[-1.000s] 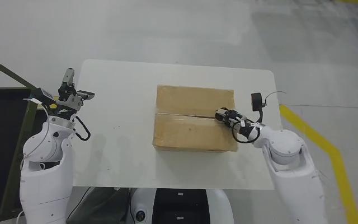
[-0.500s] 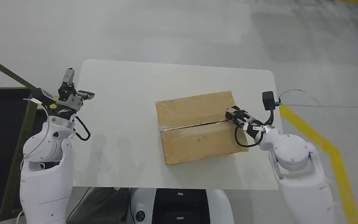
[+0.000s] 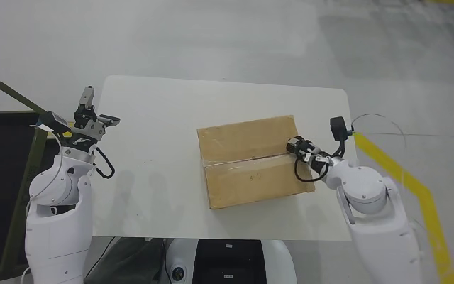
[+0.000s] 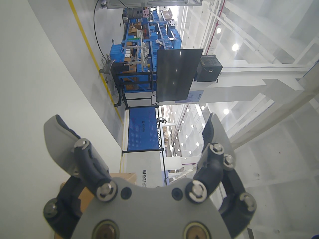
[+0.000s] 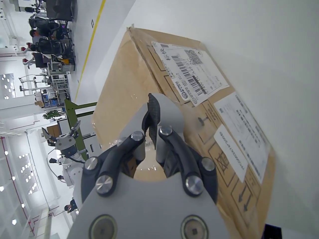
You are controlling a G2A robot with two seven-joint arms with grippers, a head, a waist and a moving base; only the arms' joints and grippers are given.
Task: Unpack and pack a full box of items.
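still at the box's right end, left hand wide

near the right of centre on the white rectangular table (image 3: 156, 106) sat the closed brown cardboard box (image 3: 241, 138), turned slightly askew to the table's edges. the top view gave its lid, with a taped seam (image 3: 245, 161) running along its length. the right gripper (image 3: 298, 148) met the box at the right end of that seam.

the right wrist view gave the box's (image 5: 117, 80) end face, which carried a white barcode label (image 5: 189, 75) and a second white printed label (image 5: 239, 138) beside it. there the right gripper (image 5: 149, 115) was narrow, its fingers (image 5: 155, 108) drawn nearly together at the box's top edge. whether they pinched anything could not be told.

the left gripper (image 3: 89, 113) was held up at the table's left edge, well apart from the box. its own wrist view had the left gripper (image 4: 134, 120) spread wide, nothing between the fingers (image 4: 59, 128).
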